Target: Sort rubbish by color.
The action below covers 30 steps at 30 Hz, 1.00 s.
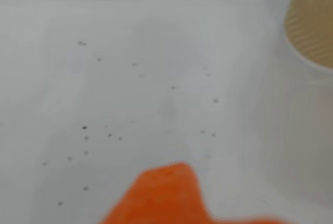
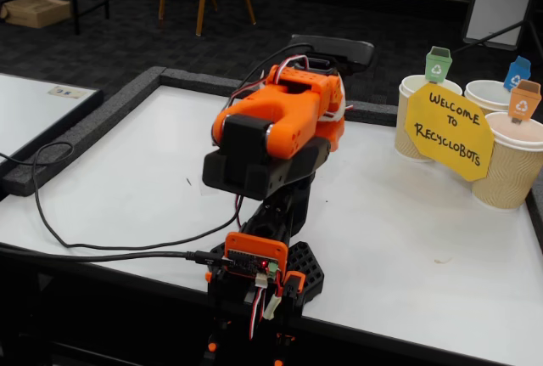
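Observation:
No crumpled paper rubbish shows in either view. In the fixed view my orange arm (image 2: 284, 120) is folded low over its base, and it hides the gripper. The wrist view looks down on the bare white table (image 1: 130, 89), which is dotted with dark specks. Only one blurred orange finger (image 1: 164, 195) enters that view from the bottom edge, with nothing against it. The jaws' state cannot be read.
Three paper cups (image 2: 513, 162) stand at the table's far right behind a yellow "Welcome to Recyclobots" sign (image 2: 447, 132), carrying green (image 2: 439, 64), blue (image 2: 517, 71) and orange (image 2: 525, 98) tags. One cup (image 1: 312, 21) shows top right in the wrist view. A black cable (image 2: 110, 243) crosses the table's left.

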Available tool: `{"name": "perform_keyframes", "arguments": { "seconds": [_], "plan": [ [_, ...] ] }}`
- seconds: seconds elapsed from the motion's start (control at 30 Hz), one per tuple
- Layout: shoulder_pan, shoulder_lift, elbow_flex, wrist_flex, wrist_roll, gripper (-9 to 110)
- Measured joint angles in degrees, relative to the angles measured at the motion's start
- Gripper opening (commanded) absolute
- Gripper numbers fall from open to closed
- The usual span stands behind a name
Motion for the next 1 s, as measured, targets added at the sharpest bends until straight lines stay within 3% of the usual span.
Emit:
{"name": "perform_keyframes", "arguments": {
  "seconds": [1.0],
  "plan": [
    [-0.35,21.97,7.82,11.69,0.09,0]
  ]
}}
